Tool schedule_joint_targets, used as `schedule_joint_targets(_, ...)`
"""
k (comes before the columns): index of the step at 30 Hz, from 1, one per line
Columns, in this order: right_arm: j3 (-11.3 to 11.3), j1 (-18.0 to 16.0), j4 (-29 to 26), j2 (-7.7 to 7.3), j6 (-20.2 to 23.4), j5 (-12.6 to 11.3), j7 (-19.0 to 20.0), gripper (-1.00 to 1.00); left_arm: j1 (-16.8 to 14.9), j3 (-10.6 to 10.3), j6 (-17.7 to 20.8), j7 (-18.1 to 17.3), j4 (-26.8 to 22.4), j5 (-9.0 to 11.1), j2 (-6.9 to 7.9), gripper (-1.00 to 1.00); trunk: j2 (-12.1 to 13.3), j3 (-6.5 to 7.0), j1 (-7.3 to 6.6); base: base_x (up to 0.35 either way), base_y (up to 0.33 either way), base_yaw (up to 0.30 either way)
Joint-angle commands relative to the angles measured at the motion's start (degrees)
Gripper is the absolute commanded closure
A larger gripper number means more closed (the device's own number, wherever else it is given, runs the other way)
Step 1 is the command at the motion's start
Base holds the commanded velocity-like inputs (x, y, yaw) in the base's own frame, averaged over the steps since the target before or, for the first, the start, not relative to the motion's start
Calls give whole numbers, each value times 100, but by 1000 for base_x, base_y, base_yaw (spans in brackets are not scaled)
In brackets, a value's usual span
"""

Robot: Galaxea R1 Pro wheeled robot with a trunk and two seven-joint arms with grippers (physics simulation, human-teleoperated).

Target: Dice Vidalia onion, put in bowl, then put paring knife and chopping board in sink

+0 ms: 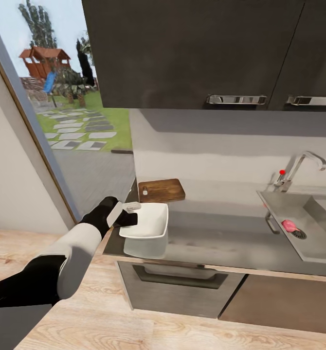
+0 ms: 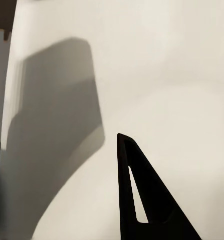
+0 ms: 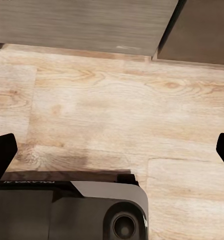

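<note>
From the head cam I had the left gripper point(image 1: 125, 212) right at the near-left rim of the bowl point(image 1: 151, 224), fingers straddling the rim, it looked like, but I couldn't tell how wide they were or whether they actually pinched anything. The left wrist cam was basically white bowl wall point(image 2: 157, 75) with one dark fingertip point(image 2: 142, 200) poking in. The bowl sat on the countertop point(image 1: 216, 238) just in front of the chopping board point(image 1: 162, 190), which lay against the back wall. The Vidalia onion point(image 1: 289, 225) was in the sink point(image 1: 318, 243), right beside the drain. The right gripper point(image 3: 112, 155) hung over the wood floor point(image 3: 117, 100), fingers spread wide, holding nothing.
</note>
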Motion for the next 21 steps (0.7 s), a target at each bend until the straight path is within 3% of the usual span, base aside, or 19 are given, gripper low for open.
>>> schedule_joint_targets(1,0,-1,-4,1,-11,7,-4,-100,0,35,24,37,61,30,-5,100,-9,-12,4,0,0,0)
schedule_joint_targets(5,0,-1,-4,1,-11,7,-4,-100,0,35,24,37,61,30,-5,100,-9,-12,4,0,0,0)
schedule_joint_targets(6,0,-1,-4,1,-11,7,-4,-100,0,35,24,36,61,30,-5,-100,-9,-12,4,0,0,0)
schedule_joint_targets(21,0,-1,-4,1,-11,7,-4,-100,0,35,24,33,34,27,-5,-100,-9,-12,4,0,0,0)
